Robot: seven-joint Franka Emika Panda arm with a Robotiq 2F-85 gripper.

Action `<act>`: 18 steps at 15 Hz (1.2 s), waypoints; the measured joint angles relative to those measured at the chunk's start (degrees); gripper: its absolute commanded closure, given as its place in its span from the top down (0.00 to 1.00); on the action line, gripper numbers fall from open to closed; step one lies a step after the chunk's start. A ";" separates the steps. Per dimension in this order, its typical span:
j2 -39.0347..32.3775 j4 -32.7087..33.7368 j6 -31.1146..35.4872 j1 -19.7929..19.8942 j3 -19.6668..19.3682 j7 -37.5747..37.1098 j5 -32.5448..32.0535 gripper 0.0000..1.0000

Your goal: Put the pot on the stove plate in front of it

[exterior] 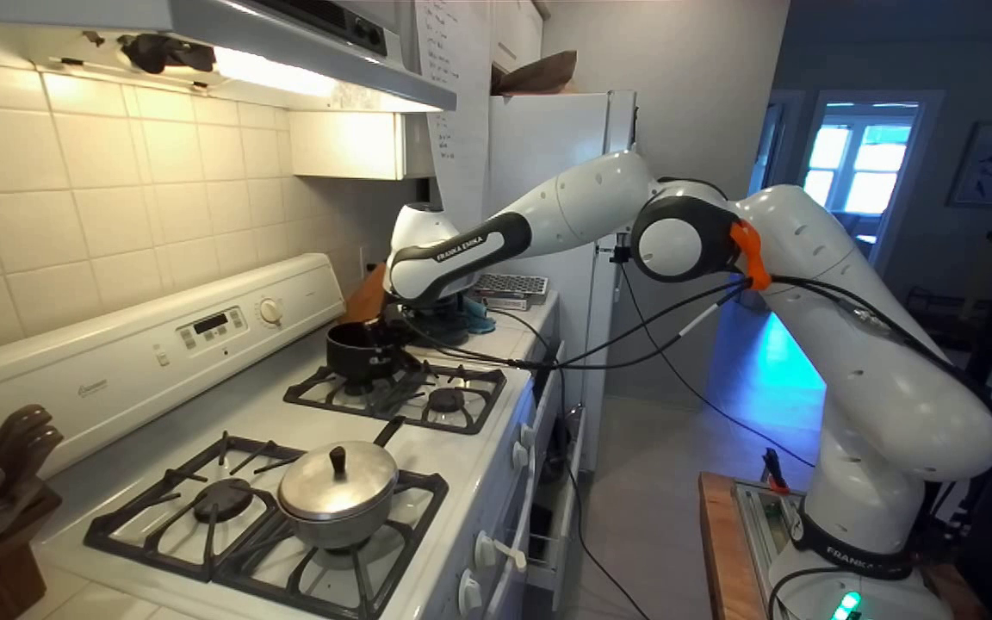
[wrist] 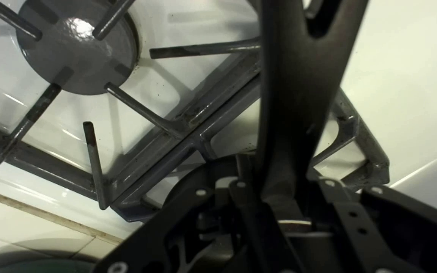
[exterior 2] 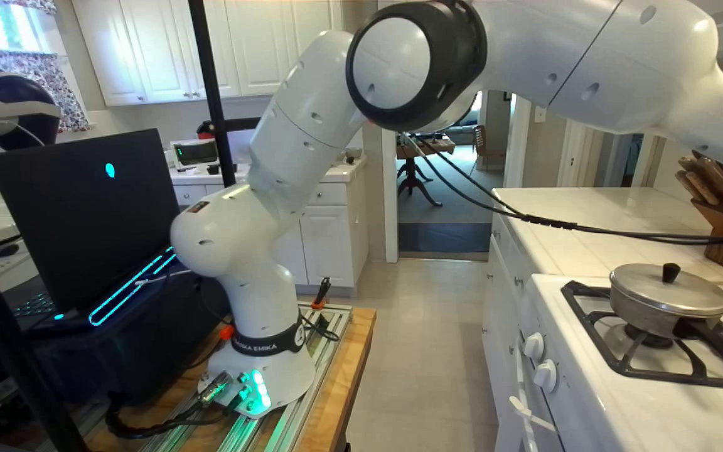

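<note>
The black pot [exterior: 353, 355] is over the back burner of the far grate in an exterior view; I cannot tell whether its base touches the grate. In the wrist view, its rim and wall [wrist: 190, 176] show as a dark arc behind the fingers. Its dark handle [wrist: 298, 76] runs up through the jaws. My gripper [wrist: 279, 168] is shut on the handle, fingertips close against both sides. The gripper also shows dark and small beside the pot [exterior: 388, 332]. The stove plate in front [exterior: 446, 399] has a bare grate; its burner cap shows in the wrist view [wrist: 78, 57].
A silver lidded pan [exterior: 338, 491] sits on the near front burner, its handle towards the far grate; it also shows in an exterior view [exterior 2: 669, 298]. The control panel [exterior: 212, 325] rises behind. A teal cloth [exterior: 479, 317] lies on the counter. Cables hang from the arm.
</note>
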State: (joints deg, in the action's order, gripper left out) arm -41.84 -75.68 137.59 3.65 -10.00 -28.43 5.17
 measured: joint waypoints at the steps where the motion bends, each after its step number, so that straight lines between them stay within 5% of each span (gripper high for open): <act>1: -0.36 0.75 -0.55 -0.10 -0.12 -0.72 0.00 0.07; 16: -6.65 12.89 -8.84 -1.42 -1.08 -13.23 -0.30 0.07; 17: -6.97 13.47 -9.22 -1.65 -1.27 -14.58 -0.35 0.55; 18: -7.19 13.96 -9.68 -1.81 -1.35 -15.69 -0.42 0.56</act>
State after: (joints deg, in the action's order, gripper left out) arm -49.04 -61.72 127.92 1.84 -11.35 -44.12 4.75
